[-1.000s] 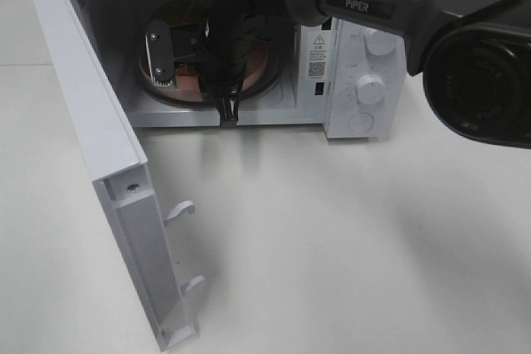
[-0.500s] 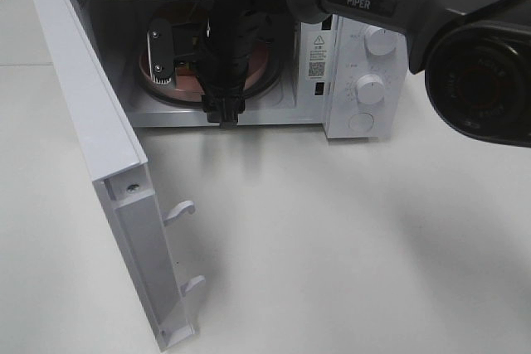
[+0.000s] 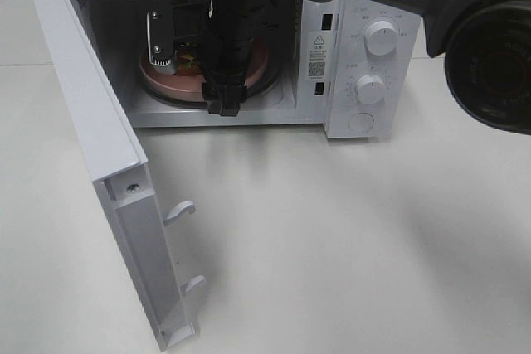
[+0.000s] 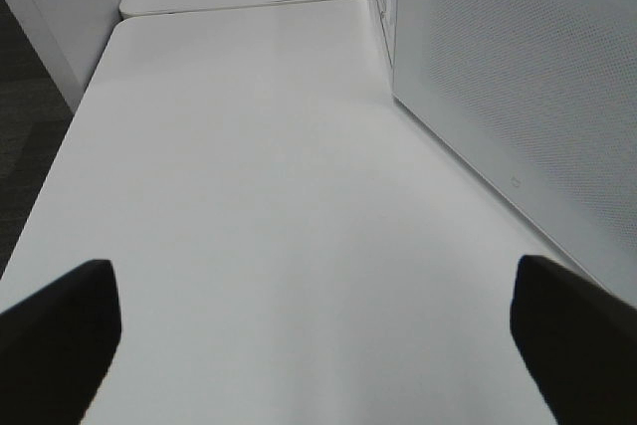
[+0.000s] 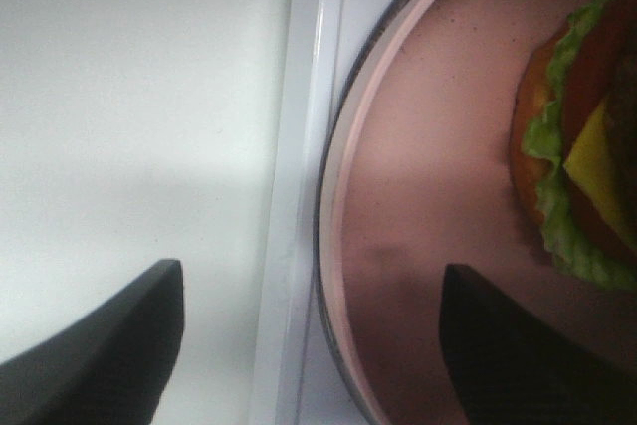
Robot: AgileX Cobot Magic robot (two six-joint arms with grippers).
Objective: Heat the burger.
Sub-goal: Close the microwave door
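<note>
The burger [image 5: 587, 136] sits on its plate [image 3: 163, 82] inside the microwave [image 3: 365, 6], at 12 o'clock on the table [image 3: 332, 246]. The right gripper [image 5: 311, 276] straddles the plate's rim with its fingers wide apart and grips nothing, so the plate rests free. The door [image 3: 83, 105] hangs open toward 8 o'clock, probably next to be shut. The left gripper [image 4: 311, 266] is spread wide and empty.

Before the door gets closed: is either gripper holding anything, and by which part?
Nothing is held. The right gripper stands open astride the pink plate's rim, the burger on it; the left gripper open over the table.
</note>
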